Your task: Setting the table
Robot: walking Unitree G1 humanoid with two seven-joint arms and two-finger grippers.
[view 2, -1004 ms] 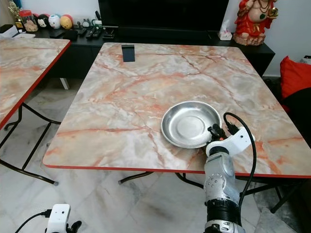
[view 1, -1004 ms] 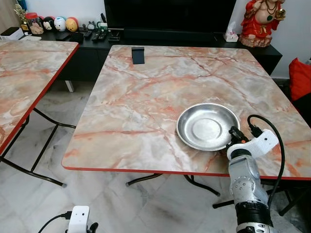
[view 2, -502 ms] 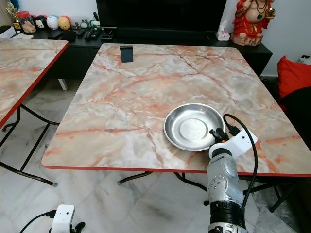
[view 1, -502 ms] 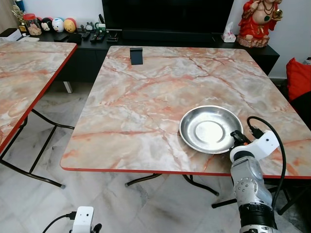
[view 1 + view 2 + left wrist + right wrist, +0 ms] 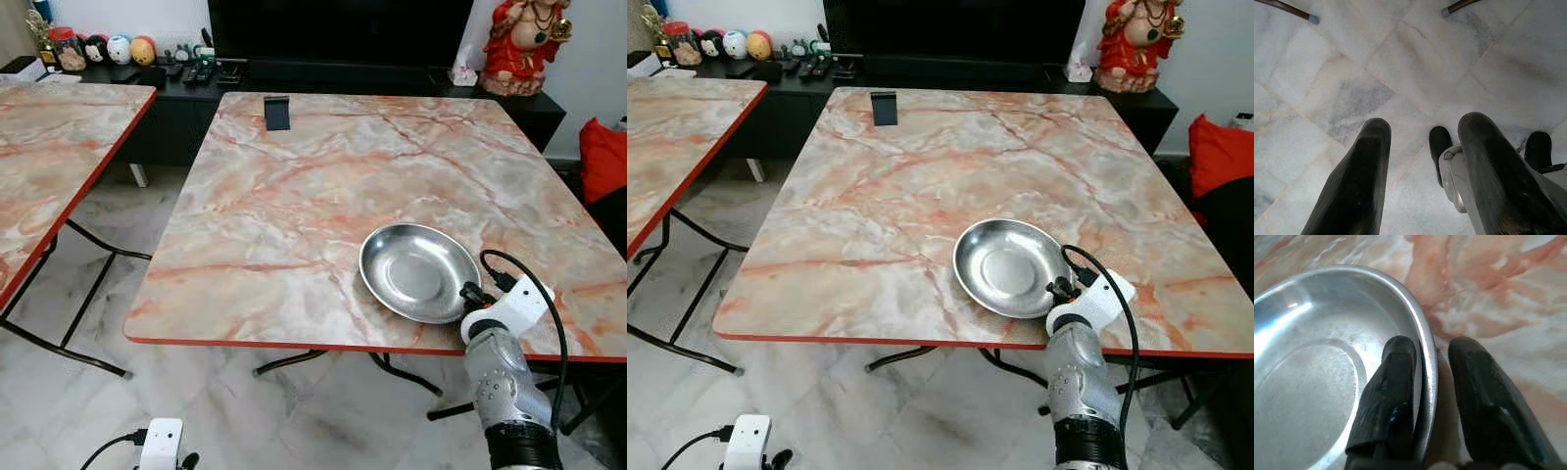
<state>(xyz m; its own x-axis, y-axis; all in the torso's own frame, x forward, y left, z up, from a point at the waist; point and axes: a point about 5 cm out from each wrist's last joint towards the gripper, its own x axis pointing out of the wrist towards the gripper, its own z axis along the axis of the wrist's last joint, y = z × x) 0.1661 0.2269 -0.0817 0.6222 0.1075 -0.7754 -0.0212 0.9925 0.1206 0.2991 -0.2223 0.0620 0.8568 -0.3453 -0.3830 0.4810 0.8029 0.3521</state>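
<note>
A round silver plate (image 5: 411,269) sits tilted on the marble table (image 5: 294,196), close to its front right edge. My right gripper (image 5: 468,294) is at the plate's near right rim. In the right wrist view the gripper (image 5: 1432,345) straddles that rim (image 5: 1425,362), with one finger inside the dish and the other outside over the marble, not shut on the plate. My left gripper (image 5: 1425,127) hangs low over the tiled floor, its fingers apart and nothing between them.
A small black stand (image 5: 277,112) is at the table's far edge. A second marble table (image 5: 49,147) stands to the left with a floor gap between. A dark TV console (image 5: 196,70) with remotes and a red statue (image 5: 524,44) lines the back wall.
The plate has slid slightly toward the table's front edge and now sits tilted. My right arm has drawn back with it. The left arm still hangs.
</note>
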